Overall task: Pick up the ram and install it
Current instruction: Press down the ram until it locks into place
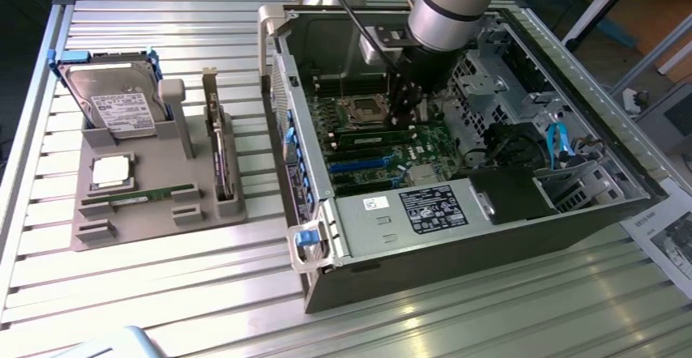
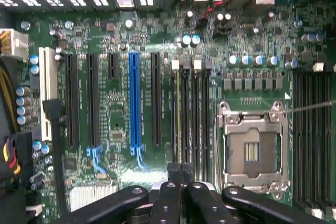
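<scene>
Gripper [image 2: 180,174] pressed together, pinching nothing we can make out, bearing on the ram [image 2: 178,114] seated upright in its slot just beside the processor socket [image 2: 252,149]. We judge seating underway; next needs firm, even downward pressure.

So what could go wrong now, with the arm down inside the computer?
The shut fingers sit right over the narrow memory slots. A push slightly off line could scrape the board or jam a slot. The open processor socket lies just beside them and might be damaged if bumped.
</scene>
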`<action>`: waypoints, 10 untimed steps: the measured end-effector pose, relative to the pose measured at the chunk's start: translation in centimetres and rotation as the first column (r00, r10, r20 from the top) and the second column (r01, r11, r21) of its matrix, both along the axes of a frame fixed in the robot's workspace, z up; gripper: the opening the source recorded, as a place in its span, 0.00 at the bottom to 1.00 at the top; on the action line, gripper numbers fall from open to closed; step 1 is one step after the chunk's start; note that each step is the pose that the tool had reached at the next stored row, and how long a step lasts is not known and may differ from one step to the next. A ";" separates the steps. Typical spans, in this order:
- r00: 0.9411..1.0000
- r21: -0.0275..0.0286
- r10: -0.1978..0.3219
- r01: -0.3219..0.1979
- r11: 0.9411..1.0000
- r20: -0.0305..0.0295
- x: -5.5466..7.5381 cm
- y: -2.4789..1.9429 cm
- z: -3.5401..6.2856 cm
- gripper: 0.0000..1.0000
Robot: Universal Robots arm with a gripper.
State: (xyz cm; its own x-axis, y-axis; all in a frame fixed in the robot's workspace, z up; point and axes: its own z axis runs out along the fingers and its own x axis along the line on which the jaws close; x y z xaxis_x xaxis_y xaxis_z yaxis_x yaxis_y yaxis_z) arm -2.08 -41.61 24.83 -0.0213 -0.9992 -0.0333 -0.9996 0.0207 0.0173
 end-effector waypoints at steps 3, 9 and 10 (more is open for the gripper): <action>1.000 -0.001 0.000 0.000 1.000 0.000 -0.8 0.00 0.00 0.10; 1.000 -0.004 0.000 0.000 1.000 0.000 -2.2 0.00 0.00 0.10; 1.000 -0.004 0.000 0.000 1.000 0.000 -2.2 0.00 -0.12 0.10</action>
